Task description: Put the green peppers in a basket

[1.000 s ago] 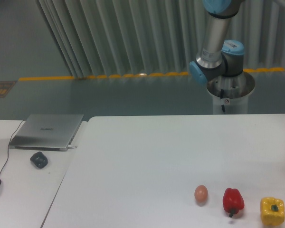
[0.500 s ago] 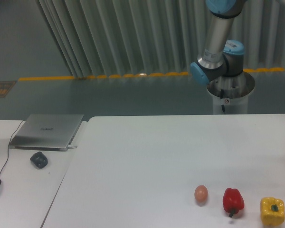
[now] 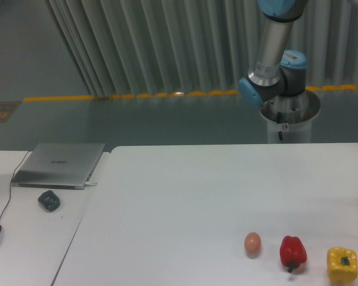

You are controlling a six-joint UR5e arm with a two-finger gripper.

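The jaws cannot be seen, so I cannot tell if they are open or closed. Only the robot arm (image 3: 271,59) shows, up at the back. No green pepper or basket shows here. On the white tabletop (image 3: 185,196) sit an egg (image 3: 252,242), a red pepper (image 3: 293,252) and a yellow pepper (image 3: 342,264), near the front right.

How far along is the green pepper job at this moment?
Nothing looks done. No green pepper and no basket are in view; the table holds only an egg, a red pepper and a yellow pepper near its front edge. Nothing is in hand: only the arm's elbow joints show behind the table, and the tool is out of frame. Finding, grasping and placing all remain.
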